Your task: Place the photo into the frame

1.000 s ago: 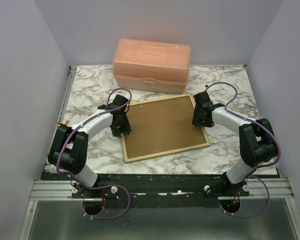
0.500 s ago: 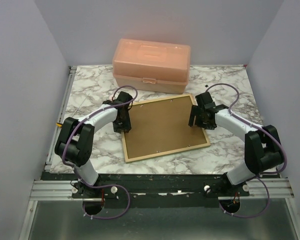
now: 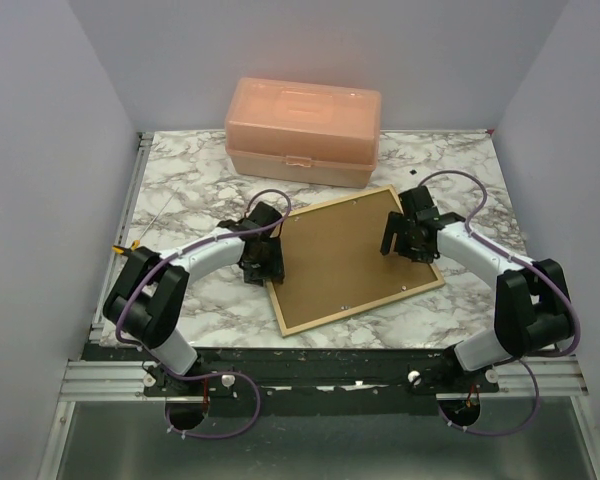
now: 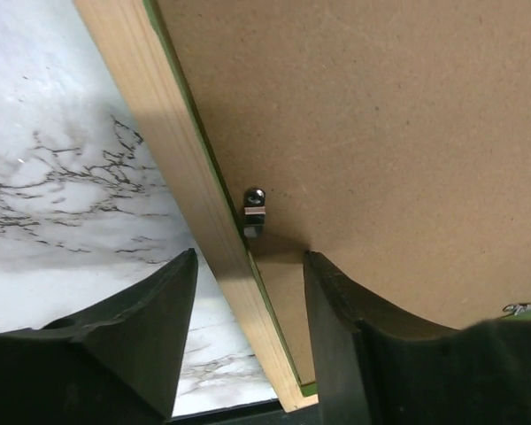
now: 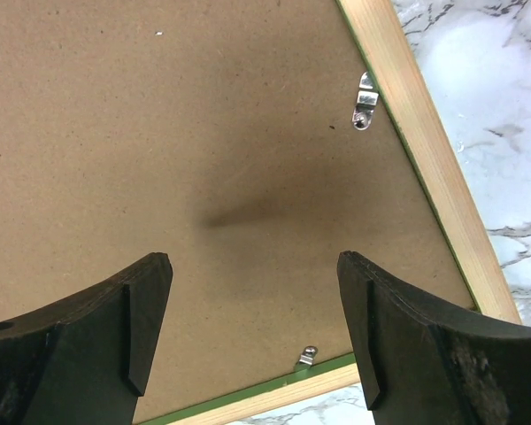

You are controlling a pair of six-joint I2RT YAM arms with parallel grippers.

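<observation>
1. The left pincer (image 4: 250, 258) is partly open. Its two dark fingers (image 4: 150, 336) straddle the left rail of the frame (image 4: 159, 115), one over the marble and one over the board, and the gap is wider than the rail.
2. Just ahead of that gap, a small metal turn clip (image 4: 254, 212) sits where the rail meets the brown backing board (image 4: 380, 133).
3. A thin green line runs along the rail's inner edge, and the rail itself is pale wood.
4. The right pincer (image 5: 252, 259) is spread wide and grips nothing. Both of its fingers hang over the backing board near the frame's right rail, and its shadow falls on the board between them.
5. A metal clip (image 5: 365, 99) lies on the board by the right rail, and a smaller one (image 5: 309, 355) lies by the near rail.
6. In the top view, the frame lies back-side up, flat on the marble tabletop (image 3: 195, 180). It is turned so that one corner points away from the arms. The backing board fills its opening.
7. The photo cannot be seen in any view.
8. A peach plastic box (image 3: 303, 130) with its lid closed stands at the far edge of the tabletop, beyond the frame and apart from it.
9. The two arms reach in from either side, the left to the frame's left rail and the right to its far right part.
</observation>
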